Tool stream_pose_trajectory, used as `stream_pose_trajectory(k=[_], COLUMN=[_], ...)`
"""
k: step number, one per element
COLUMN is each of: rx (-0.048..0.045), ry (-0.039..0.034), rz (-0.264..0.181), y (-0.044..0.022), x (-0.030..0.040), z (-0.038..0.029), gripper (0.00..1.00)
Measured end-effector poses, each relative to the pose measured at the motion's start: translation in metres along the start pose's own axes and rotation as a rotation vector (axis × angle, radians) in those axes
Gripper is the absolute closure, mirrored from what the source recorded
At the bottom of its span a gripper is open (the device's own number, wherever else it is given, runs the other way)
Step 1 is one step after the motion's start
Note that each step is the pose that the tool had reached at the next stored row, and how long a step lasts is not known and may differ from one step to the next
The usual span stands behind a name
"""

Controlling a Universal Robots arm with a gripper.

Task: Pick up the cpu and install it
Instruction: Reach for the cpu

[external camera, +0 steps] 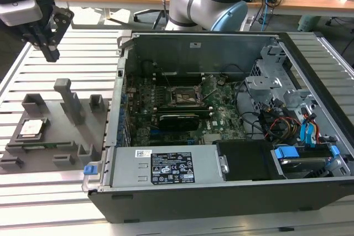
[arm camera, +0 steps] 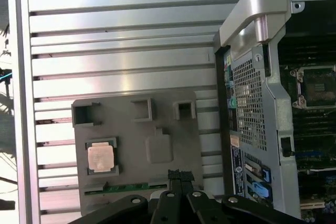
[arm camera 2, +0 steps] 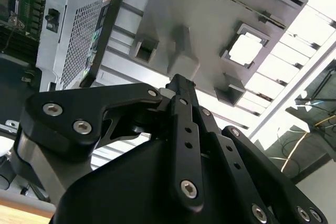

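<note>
Above the slatted table, at the exterior view's left, hangs the pincer. Its two black fingers meet at the tips and nothing is between them. Lower than the pincer, and slightly more toward the exterior view's left, the cpu lies flat in a square seat of the grey tray, well apart from the fingertips. A tall upright block of this tray stands below the pincer and does not touch it. Far from the pincer, toward the exterior view's right, is the open computer case, and the black socket is on the board inside it.

From the second wrist view the pincer is seen along its own body, with the fingers closed together and holding nothing. Beyond the tips is the tray, and one of its blocks is just past them. The case wall is off to one side of the pincer.

From the first wrist view the pincer is closed and empty over the tray. The cpu sits in its seat on one side of the fingertips, near them but apart. The case and the socket are on the other side. A green strip lies in the tray between the cpu and the pincer.
</note>
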State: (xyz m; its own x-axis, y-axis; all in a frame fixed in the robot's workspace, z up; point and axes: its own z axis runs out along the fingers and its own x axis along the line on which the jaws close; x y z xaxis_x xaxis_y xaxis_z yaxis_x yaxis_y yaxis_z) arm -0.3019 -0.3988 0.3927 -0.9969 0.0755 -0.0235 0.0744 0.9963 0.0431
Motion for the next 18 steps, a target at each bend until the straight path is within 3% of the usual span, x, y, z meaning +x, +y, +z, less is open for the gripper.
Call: stream_pose_trajectory(k=[18], rx=[0.0003], ry=[0.0001], rz=[0.0], y=[-0.0015], x=[0.0206], z=[-0.0003], gripper=[0.89])
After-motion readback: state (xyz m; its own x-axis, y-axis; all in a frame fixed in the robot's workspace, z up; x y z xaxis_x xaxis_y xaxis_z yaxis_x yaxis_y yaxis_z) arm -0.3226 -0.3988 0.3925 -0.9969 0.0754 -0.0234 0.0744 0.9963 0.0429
